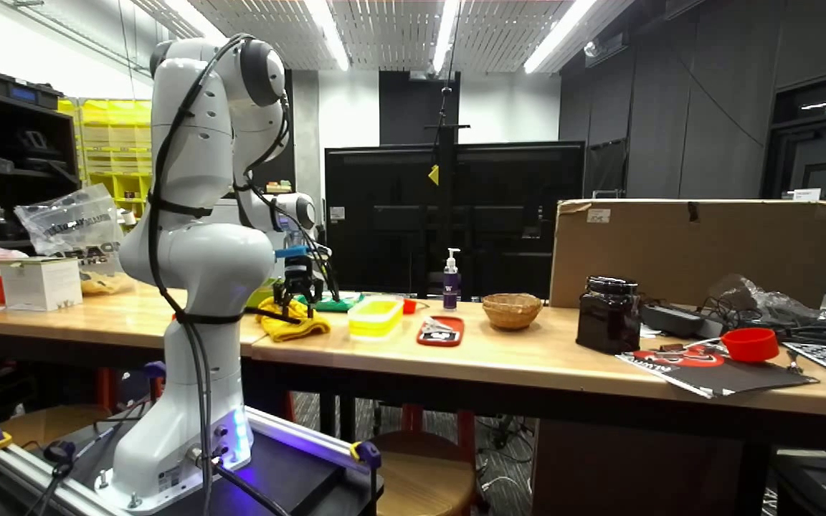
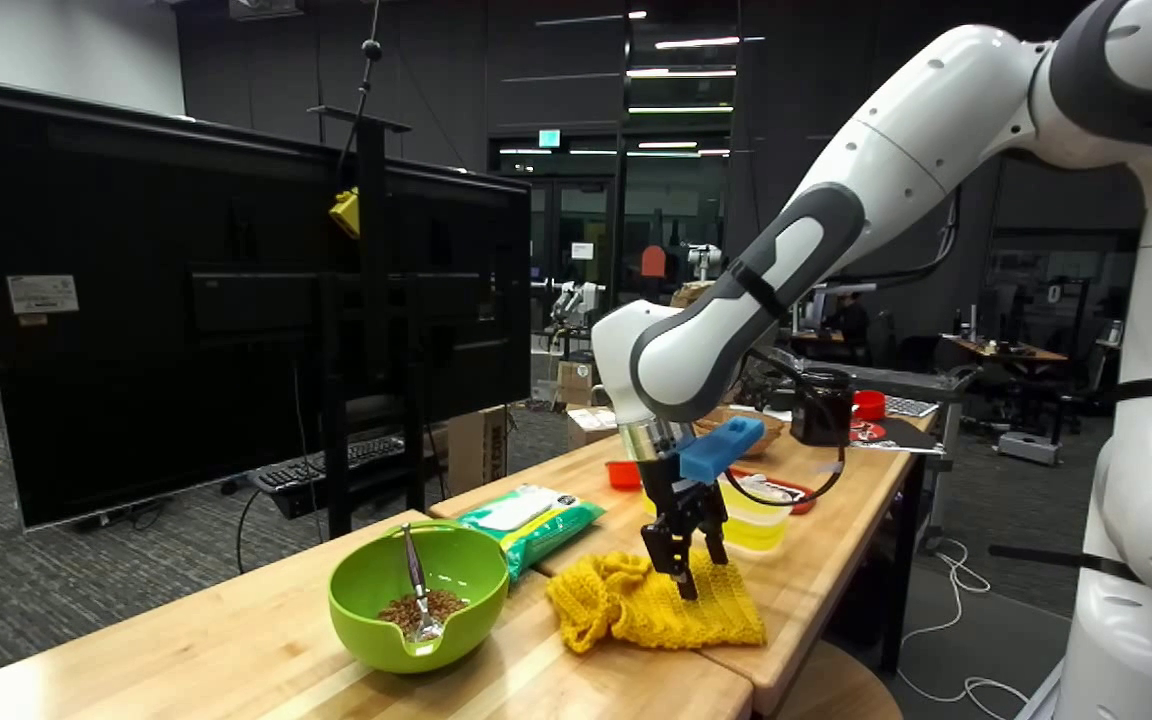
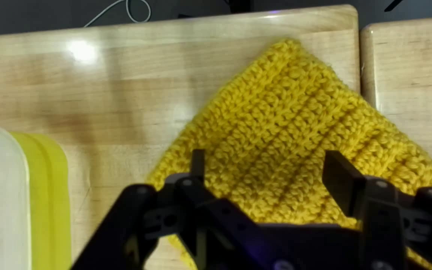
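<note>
A yellow knitted cloth (image 2: 636, 612) lies bunched on the wooden table; it also shows in an exterior view (image 1: 295, 330) and fills the middle of the wrist view (image 3: 276, 120). My gripper (image 2: 703, 574) points down over the cloth with its fingers apart and nothing between them. In the wrist view the gripper's fingertips (image 3: 266, 165) stand over the ribbed, flatter part of the cloth. Whether the tips touch it I cannot tell. A yellow container with a whitish lid (image 3: 49, 202) stands beside the cloth; it also shows in both exterior views (image 1: 376, 319) (image 2: 761, 530).
A green bowl (image 2: 361, 625) holds brown bits and a spoon. A green wipes pack (image 2: 546, 530) lies behind the cloth. A red tray (image 1: 440, 341), wicker basket (image 1: 512, 313), pump bottle (image 1: 450, 287) and dark jar (image 1: 608, 322) stand farther along. The table edge (image 3: 201, 28) runs close by the cloth.
</note>
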